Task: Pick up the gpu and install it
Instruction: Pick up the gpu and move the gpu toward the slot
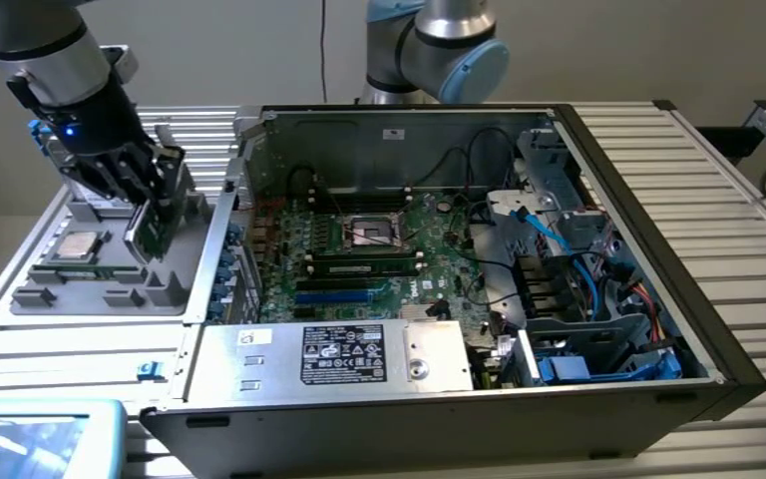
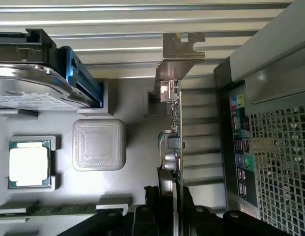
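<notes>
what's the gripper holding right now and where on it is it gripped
The gripper pinches the gpu across its two flat faces, at the end away from its metal bracket.

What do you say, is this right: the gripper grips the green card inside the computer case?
No. The gripper grips the green card at the grey tray beside the computer case, not inside it, as the exterior view shows.

A plain pale wall point(image 1: 223, 50) stands behind a ribbed metal table point(image 1: 742, 249) under even indoor light; a thin dark cable point(image 1: 324, 40) hangs down.
</notes>
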### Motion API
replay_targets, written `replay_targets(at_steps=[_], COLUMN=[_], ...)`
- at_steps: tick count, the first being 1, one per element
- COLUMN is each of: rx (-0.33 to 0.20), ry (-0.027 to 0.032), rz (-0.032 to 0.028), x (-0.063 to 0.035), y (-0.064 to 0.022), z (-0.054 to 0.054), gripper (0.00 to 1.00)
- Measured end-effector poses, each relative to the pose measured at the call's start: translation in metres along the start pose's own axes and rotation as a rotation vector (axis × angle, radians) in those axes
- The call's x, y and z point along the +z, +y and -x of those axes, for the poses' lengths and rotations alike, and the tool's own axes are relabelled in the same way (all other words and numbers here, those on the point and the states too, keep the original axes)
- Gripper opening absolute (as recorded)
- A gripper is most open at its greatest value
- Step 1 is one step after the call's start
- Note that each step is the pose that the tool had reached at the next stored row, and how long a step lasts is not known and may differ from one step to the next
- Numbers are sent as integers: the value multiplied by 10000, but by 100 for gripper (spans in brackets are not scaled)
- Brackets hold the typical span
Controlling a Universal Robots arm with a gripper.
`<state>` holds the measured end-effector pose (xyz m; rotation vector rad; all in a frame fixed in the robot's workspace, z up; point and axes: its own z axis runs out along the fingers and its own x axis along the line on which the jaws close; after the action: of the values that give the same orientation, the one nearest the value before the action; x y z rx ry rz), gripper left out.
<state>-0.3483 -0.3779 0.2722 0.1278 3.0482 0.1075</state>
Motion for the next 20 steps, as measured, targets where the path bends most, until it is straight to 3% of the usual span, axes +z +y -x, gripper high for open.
replay_targets(at_steps=[12, 15, 20], rx=[3, 16, 47], ry=[22, 92, 258], rz=[-2, -9, -24], x=[-540, -633, -754], y=[40, 47, 56], z=[47, 55, 65], gripper=[29, 29, 29])
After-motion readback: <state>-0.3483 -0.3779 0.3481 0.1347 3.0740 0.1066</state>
